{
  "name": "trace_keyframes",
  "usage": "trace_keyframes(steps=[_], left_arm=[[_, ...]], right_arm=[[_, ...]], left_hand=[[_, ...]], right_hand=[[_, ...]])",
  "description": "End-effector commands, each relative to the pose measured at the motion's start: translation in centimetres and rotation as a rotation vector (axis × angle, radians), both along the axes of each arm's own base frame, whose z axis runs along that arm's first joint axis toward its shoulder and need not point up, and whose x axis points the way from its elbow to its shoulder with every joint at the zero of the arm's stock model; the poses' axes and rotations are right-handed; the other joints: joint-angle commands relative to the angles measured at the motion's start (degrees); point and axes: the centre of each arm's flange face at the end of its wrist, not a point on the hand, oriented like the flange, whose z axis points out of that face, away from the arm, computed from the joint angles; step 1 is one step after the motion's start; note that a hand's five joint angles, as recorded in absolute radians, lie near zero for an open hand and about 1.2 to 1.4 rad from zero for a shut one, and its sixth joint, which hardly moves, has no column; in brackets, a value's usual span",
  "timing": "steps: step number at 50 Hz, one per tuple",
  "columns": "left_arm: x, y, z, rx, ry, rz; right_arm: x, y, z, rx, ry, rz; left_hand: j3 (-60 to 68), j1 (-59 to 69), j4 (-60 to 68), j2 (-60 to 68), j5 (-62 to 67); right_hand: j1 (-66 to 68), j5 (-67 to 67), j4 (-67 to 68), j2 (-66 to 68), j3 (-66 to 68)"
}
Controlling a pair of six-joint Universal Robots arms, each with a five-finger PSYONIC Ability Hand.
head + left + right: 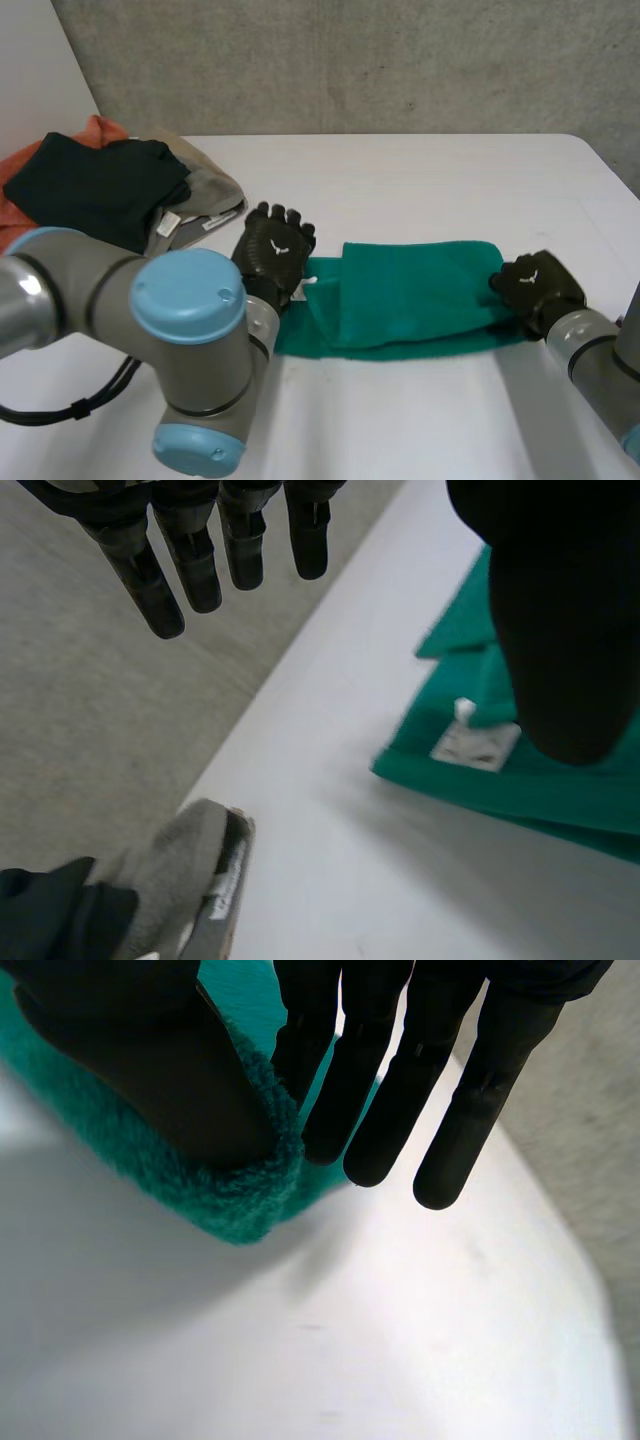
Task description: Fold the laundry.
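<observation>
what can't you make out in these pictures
Head view: the left arm hides the green towel's near left corner.
Head view: the clothes pile is cut off at the edge.
Left wrist view: the towel's white label is too small to read; the left hand covers cloth beside it.
Right wrist view: the right hand covers the towel's edge.

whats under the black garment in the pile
Under the black garment an orange cloth pokes out on one side and a grey cloth on the other. Anything else beneath its middle is covered.
</observation>
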Motion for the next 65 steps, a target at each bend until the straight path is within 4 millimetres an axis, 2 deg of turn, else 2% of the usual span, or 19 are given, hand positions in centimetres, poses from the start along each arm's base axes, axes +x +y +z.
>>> trace_keyframes(steps=[1,4,7,11,14,15,16,19,22,23,27,31,34,38,43,47,53,59,65], left_arm=[[1.5,0.3,3.4,-0.018,0.119,0.031],[2.5,-0.2,4.0,-0.024,0.137,0.056],[3.1,-0.6,4.0,-0.022,0.136,0.076],[3.7,-1.1,3.7,-0.015,0.130,0.098],[4.3,-1.6,3.5,-0.010,0.127,0.120],[4.4,-1.7,3.5,-0.009,0.126,0.125],[4.6,-2.1,3.5,-0.012,0.128,0.134],[4.7,-2.4,3.6,-0.017,0.139,0.142],[4.8,-3.2,3.9,-0.021,0.169,0.154],[4.7,-3.5,4.2,-0.020,0.194,0.148],[3.7,-3.8,5.2,-0.008,0.282,0.087],[2.0,-3.6,5.8,0.033,0.382,-0.013],[0.5,-2.9,5.7,0.079,0.437,-0.086],[-2.5,-1.8,4.6,0.159,0.494,-0.174],[-5.1,-1.5,0.9,0.271,0.429,-0.191],[-5.8,-1.8,-1.8,0.358,0.352,-0.164],[-4.4,-2.0,-4.3,0.438,0.228,-0.025],[-2.4,-2.1,-4.8,0.373,0.054,0.082],[-1.7,-1.7,-4.6,0.339,-0.027,0.089]], right_arm=[[4.9,0.5,3.3,-0.274,0.193,0.231],[10.3,4.1,4.4,-0.375,0.173,0.438],[14.0,7.4,2.9,-0.388,0.128,0.638],[16.2,9.9,0.8,-0.363,0.097,0.801],[17.1,10.4,0.3,-0.354,0.069,0.856],[17.5,10.6,0.2,-0.350,0.055,0.866],[17.7,10.5,0.2,-0.349,0.047,0.862],[17.5,9.9,0.5,-0.322,0.010,0.806],[16.8,8.9,1.3,-0.267,-0.067,0.719],[16.0,8.0,3.1,-0.237,-0.169,0.646],[13.2,6.0,7.7,-0.141,-0.468,0.477],[11.4,4.8,9.1,0.003,-0.678,0.353],[9.3,3.0,9.2,0.116,-0.724,0.224],[7.3,1.1,8.0,0.224,-0.694,0.091],[7.6,-0.5,5.2,0.319,-0.633,0.048],[7.9,-1.4,3.5,0.360,-0.610,0.038],[8.5,-2.2,1.4,0.415,-0.593,0.032],[9.0,-2.1,-0.2,0.458,-0.561,0.040],[10.0,-1.1,-1.1,0.431,-0.458,0.104]], left_hand=[[0.8,1.6,1.4,1.2,1.2],[0.8,1.6,1.4,1.2,1.2],[0.8,1.6,1.4,1.2,1.2],[0.8,1.6,1.4,1.2,1.2],[0.8,1.6,1.4,1.2,1.2],[0.8,1.6,1.4,1.2,1.2],[0.8,1.6,1.4,1.2,1.2],[0.6,1.4,1.3,1.0,1.0],[0.3,1.1,0.9,0.7,0.7],[0.3,1.1,0.9,0.7,0.7],[0.6,1.4,1.3,1.0,1.0],[0.8,1.6,1.4,1.2,1.2],[1.1,1.9,1.8,1.5,1.5],[1.6,2.4,2.3,2.0,2.0],[1.4,2.2,2.1,1.8,1.9],[1.6,2.4,2.3,2.0,2.0],[1.6,2.4,2.3,2.0,2.0],[1.1,1.9,1.8,1.5,1.5],[0.9,1.7,1.6,1.3,1.3]], right_hand=[[16.0,13.8,11.5,12.7,12.0],[16.0,13.8,11.5,12.7,12.0],[16.0,13.8,11.5,12.7,12.0],[16.0,13.8,11.5,12.7,12.0],[16.0,13.8,11.5,12.7,12.0],[13.4,11.2,8.9,10.1,9.4],[-2.3,-4.5,-6.7,-5.5,-6.3],[-42.4,-44.6,-46.8,-45.6,-46.4],[-53.5,-55.7,-58.0,-56.8,-57.5],[-54.0,-56.2,-58.5,-57.3,-58.0],[-54.0,-56.2,-58.5,-57.3,-58.0],[-54.0,-56.2,-58.5,-57.3,-58.0],[-54.0,-56.2,-58.5,-57.3,-58.0],[-54.0,-56.2,-58.5,-57.3,-58.0],[-54.0,-56.2,-58.5,-57.3,-58.0],[-54.0,-56.2,-58.5,-57.3,-58.0],[-54.0,-56.2,-58.5,-57.3,-58.0],[-54.0,-56.2,-58.5,-57.3,-58.0],[-54.0,-56.2,-58.5,-57.3,-58.0]])
